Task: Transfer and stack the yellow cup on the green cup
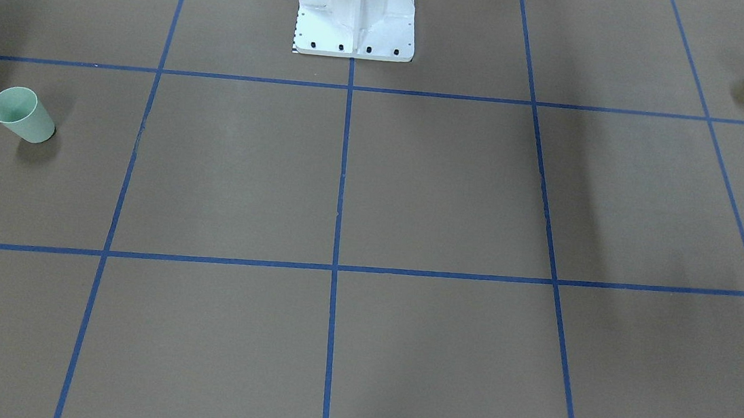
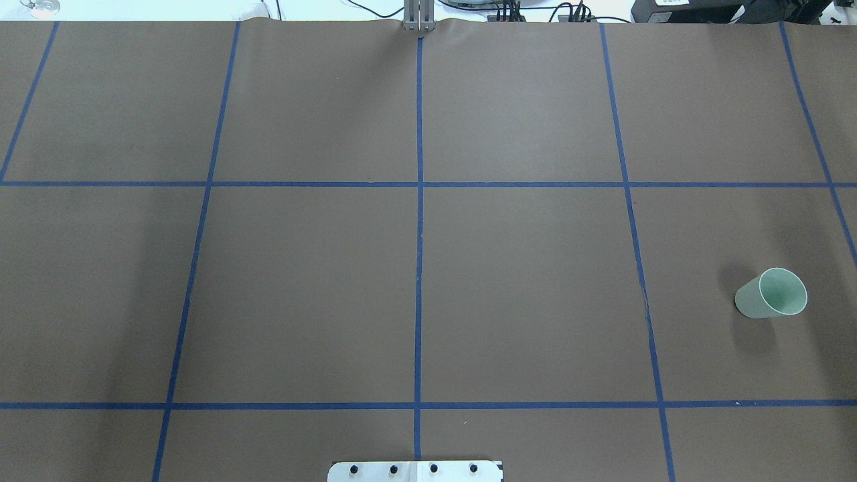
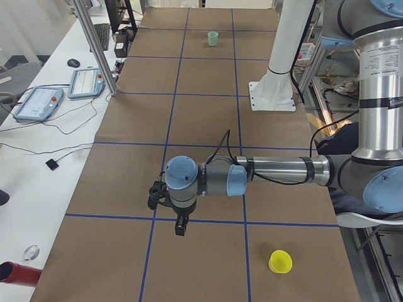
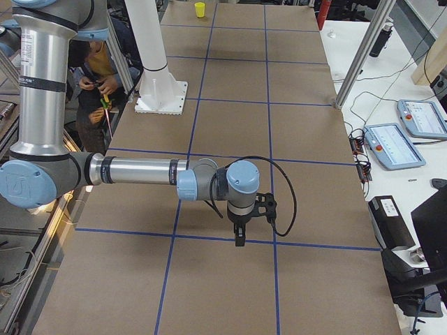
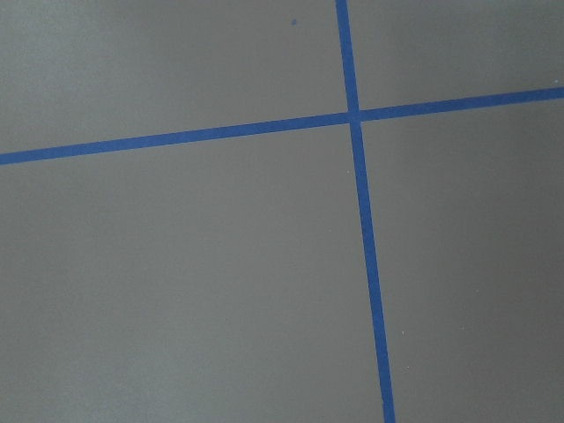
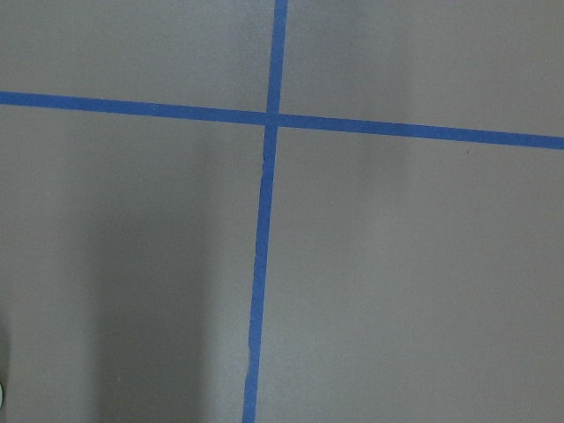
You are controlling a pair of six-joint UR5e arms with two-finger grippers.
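Only the two side views show the grippers, so I cannot tell whether either one is open or closed. The left gripper (image 3: 179,225) hangs fingers-down above the brown table (image 2: 301,288), over a line of blue tape (image 5: 363,229), with nothing seen in it. The right gripper (image 4: 239,236) hangs the same way at the other end, also with nothing seen in it. Both wrist cameras see only brown surface and crossing tape lines.

The yellow cup (image 3: 280,261) stands upright on the table at the robot's left end, near the robot's edge and apart from the left gripper. The green cup (image 2: 770,293) stands upright at the right end, well apart from the yellow one. The robot's white pedestal (image 1: 357,9) stands between them.
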